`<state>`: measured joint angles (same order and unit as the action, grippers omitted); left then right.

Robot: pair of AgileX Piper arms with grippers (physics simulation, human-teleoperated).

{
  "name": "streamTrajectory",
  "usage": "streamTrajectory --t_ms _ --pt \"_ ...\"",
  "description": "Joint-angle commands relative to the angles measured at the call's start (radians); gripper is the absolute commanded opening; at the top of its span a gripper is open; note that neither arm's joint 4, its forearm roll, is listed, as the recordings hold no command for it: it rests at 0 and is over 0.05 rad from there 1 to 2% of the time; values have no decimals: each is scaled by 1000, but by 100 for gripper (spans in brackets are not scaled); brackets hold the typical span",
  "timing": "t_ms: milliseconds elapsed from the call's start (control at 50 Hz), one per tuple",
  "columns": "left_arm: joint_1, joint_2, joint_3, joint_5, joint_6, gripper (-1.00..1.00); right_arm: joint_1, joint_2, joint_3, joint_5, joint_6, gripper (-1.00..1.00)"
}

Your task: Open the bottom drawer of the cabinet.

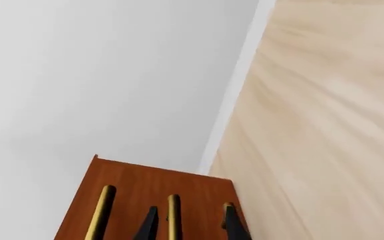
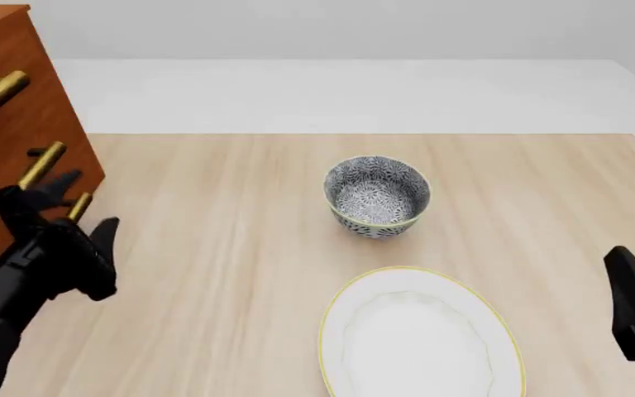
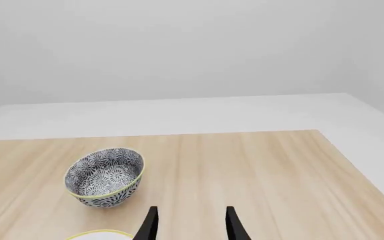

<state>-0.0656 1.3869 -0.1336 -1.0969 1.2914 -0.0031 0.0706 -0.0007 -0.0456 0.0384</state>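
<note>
Pale wood table (image 2: 241, 273) is carrying everything; left gripper (image 2: 69, 217), fingers parted, is hovering at the bottom drawer (image 2: 79, 206) handle of the cabinet (image 2: 9, 141) at nine o'clock; right gripper (image 3: 190, 225) is idling agape at four o'clock; patterned bowl (image 2: 376, 197) and plate (image 2: 419, 335) are sitting centrally, obstructing nothing.

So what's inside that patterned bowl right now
Nothing shows inside the patterned bowl: only its patterned inner wall and floor. The near rim hides a little of the inside at the front.
</note>
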Motion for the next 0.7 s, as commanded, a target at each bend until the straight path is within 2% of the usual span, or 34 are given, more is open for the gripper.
streamTrajectory --t_ms 20,460,700 --pt "9 148 -31 -60 99 100 0 5 0 -5 0 100" --pt "47 278 -62 -89 147 100 0 2 0 -2 0 100" --pt "56 345 -84 -110 149 100 0 8 0 -8 0 100"
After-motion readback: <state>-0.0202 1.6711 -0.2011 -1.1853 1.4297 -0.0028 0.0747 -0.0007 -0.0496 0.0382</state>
